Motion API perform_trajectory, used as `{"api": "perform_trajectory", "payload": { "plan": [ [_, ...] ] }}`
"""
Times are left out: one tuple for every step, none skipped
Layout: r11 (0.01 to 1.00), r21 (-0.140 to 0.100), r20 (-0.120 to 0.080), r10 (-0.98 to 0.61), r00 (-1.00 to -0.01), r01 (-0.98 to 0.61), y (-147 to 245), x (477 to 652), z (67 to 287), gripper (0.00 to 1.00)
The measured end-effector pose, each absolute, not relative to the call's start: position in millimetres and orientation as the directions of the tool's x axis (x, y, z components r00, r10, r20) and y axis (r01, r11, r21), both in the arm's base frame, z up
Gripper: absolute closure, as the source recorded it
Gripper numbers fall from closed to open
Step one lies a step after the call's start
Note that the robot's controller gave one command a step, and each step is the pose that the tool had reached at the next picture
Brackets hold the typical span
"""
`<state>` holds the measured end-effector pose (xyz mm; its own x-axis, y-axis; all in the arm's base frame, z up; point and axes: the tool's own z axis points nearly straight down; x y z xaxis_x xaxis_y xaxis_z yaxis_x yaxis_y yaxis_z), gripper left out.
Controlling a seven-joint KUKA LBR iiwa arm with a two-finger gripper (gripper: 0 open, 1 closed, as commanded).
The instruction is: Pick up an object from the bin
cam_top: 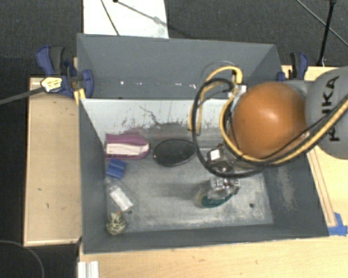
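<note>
Item 1: claw. It hangs low over the bin floor, under the arm's orange cover. From my screen I cannot tell whether it is open or closed.

Item 2: small dark-teal thing. It lies directly under the claw and slightly to its near-left, touching it or very nearly so. It has a low, rounded, glossy shape, and part of it is hidden by the claw. I judge it light and possibly slick. I would take it across its narrow middle, squarely, because a smooth curved body may squirt out of an off-centre pinch.

Item 3: black oval disc. It lies flat, left of the claw and further back. It looks hard to get under.

Item 4: purple and white block, beside the disc, well left of the claw.

Item 5: blue piece, far left of the claw, just in front of the block.

Item 6: pale little tube, far left, about level with the claw.

Item 7: yellowish crumpled lump, far left and nearer than the claw, in the front corner.
</note>
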<state>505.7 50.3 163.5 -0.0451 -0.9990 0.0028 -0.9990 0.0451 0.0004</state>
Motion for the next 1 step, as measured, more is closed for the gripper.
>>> {"api": "perform_trajectory", "payload": {
  "plan": [
    [-0.032, -0.009, -0.002, -0.999, 0.032, -0.999, 62.5, 493.7, 251.8, 1.00]
  ]
}}
